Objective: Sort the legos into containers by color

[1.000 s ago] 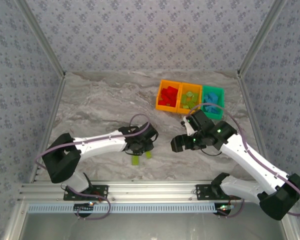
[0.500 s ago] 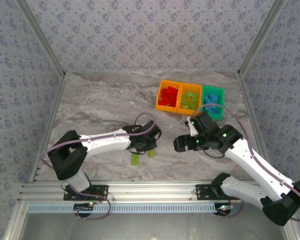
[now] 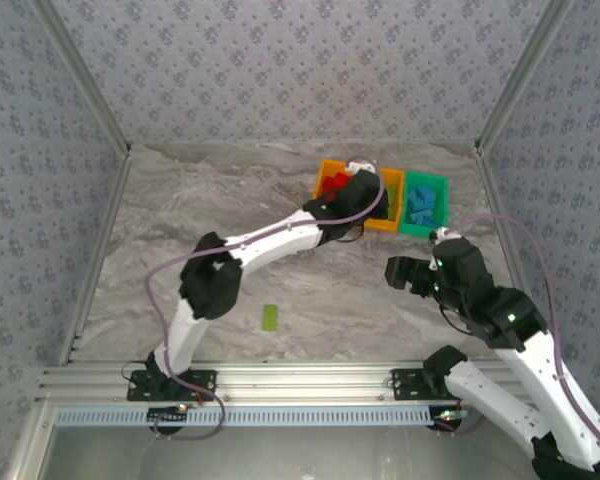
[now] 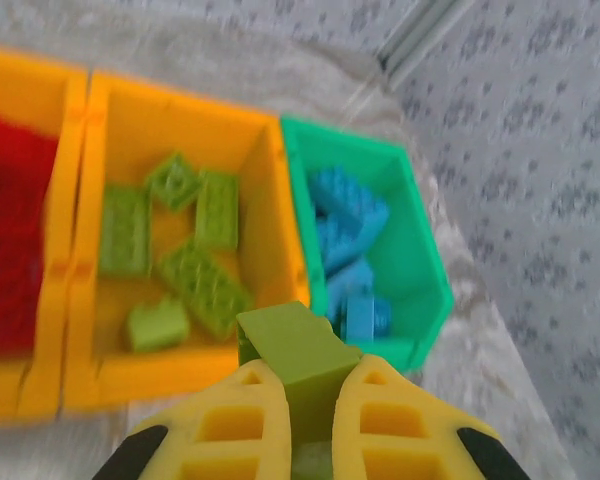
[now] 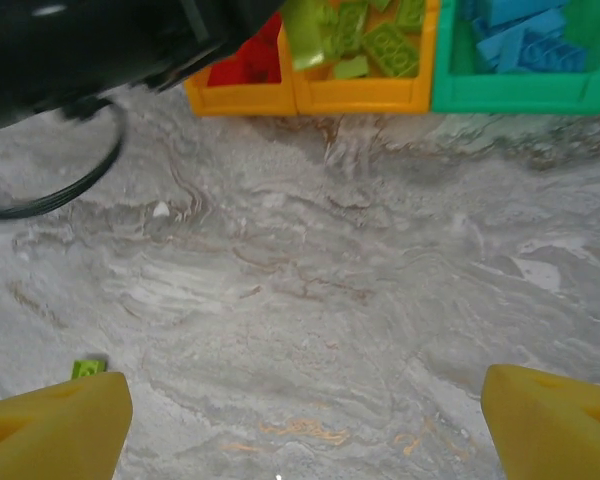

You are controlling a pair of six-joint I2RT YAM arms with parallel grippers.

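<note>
My left gripper (image 3: 366, 189) hangs over the containers, shut on a lime green lego (image 4: 296, 345). Just beyond that brick is the middle orange container (image 4: 276, 215), which holds several lime legos (image 4: 195, 255). The green container (image 4: 425, 265) to its right holds blue legos (image 4: 348, 235), and the left orange container (image 4: 68, 190) holds red ones (image 4: 10, 235). One more lime lego (image 3: 270, 318) lies flat on the marble near the front, also seen low on the left in the right wrist view (image 5: 88, 368). My right gripper (image 3: 398, 272) stands open over bare table, nothing between its fingers (image 5: 55, 430).
The three joined containers (image 3: 423, 231) sit at the back right, close to the patterned rear wall. The left arm stretches diagonally across the table middle. Enclosure walls and metal posts bound both sides, and an aluminium rail runs along the near edge.
The left arm has swung from the table's front to above the containers, carrying a lime lego. The right arm drew back to the right, jaws a little wider.
</note>
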